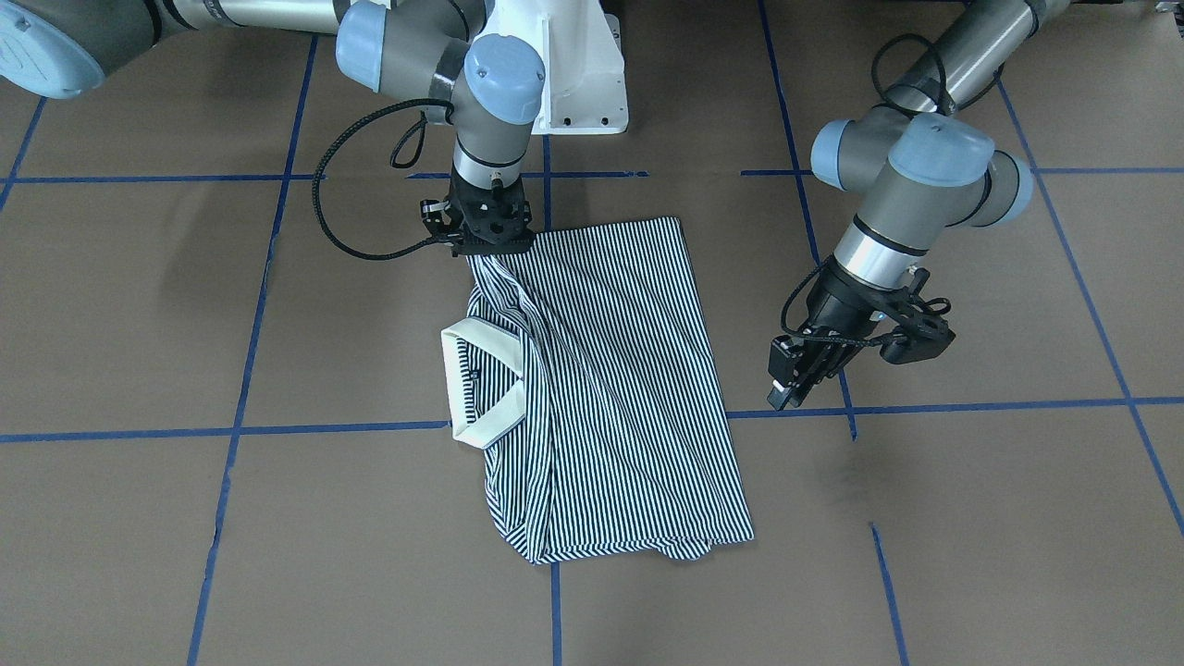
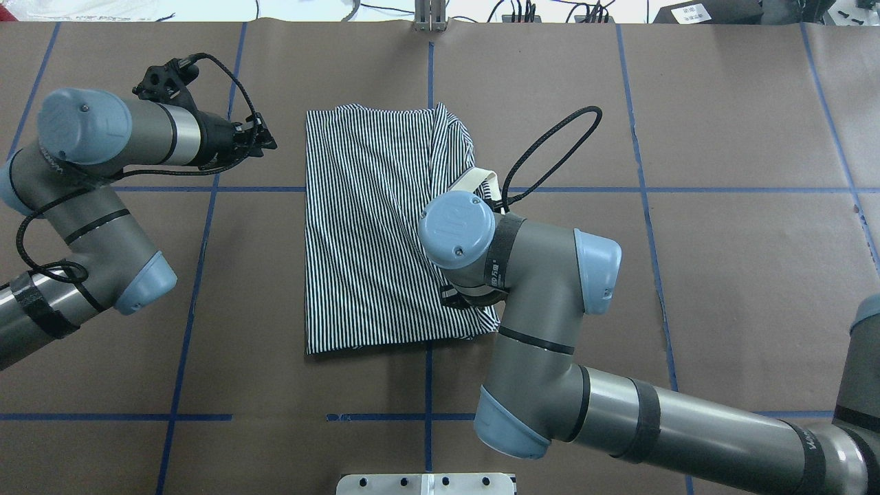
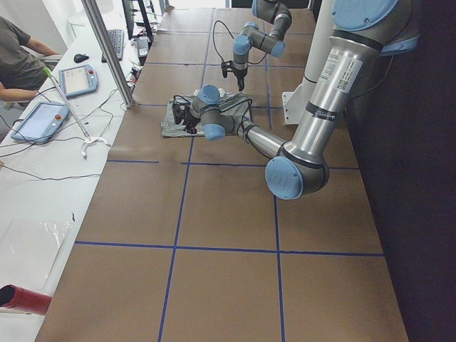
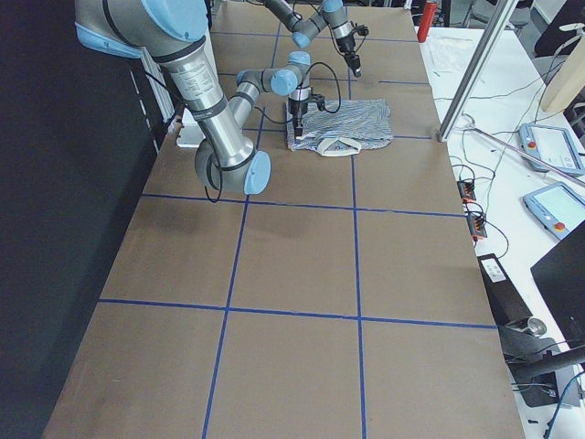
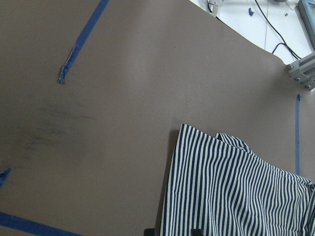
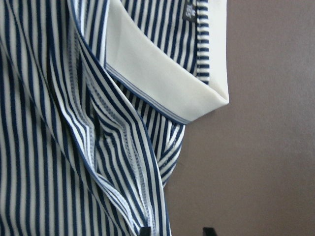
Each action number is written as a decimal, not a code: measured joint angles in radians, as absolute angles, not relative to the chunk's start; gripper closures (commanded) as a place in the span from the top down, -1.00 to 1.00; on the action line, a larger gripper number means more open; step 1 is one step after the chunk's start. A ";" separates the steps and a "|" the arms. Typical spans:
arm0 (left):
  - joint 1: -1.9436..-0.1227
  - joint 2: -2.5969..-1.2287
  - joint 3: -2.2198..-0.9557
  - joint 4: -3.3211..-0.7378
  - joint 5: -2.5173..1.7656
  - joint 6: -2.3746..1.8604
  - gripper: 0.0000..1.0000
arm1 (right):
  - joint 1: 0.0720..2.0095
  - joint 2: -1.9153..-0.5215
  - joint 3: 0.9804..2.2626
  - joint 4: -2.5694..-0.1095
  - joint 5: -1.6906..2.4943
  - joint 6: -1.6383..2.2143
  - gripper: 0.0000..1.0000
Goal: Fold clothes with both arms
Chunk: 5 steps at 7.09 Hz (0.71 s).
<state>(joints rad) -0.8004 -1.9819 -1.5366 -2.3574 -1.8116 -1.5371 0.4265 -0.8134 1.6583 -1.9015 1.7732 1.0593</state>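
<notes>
The striped polo shirt (image 1: 610, 370) lies folded into a long rectangle at the table's middle (image 2: 371, 240), its cream collar (image 1: 481, 384) on the side towards my right arm. My right gripper (image 1: 490, 245) points straight down at the shirt's near corner, by the bunched folds beside the collar (image 6: 157, 73). In the right wrist view its fingertips (image 6: 144, 231) stand apart and the fabric's edge lies at one of them. My left gripper (image 1: 786, 388) hovers over bare table beside the shirt's opposite long edge (image 5: 236, 191), its fingertips (image 5: 150, 231) apart and empty.
Brown paper with a blue tape grid (image 1: 351, 430) covers the table. The white pedestal base (image 1: 578, 74) stands at my edge. An aluminium post (image 3: 107, 50) and a bench with tablets (image 3: 78, 78) and a seated person run along the far side.
</notes>
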 measured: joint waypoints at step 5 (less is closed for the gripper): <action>-0.794 -1.981 -1.536 -2.358 -1.809 -1.537 -0.26 | 0.491 -0.605 1.343 -1.756 1.773 1.053 -0.15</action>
<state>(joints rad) -0.7939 -1.9809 -1.5364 -2.3577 -1.8092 -1.5371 0.4908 -0.6053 1.3435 -1.7565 1.7730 1.0525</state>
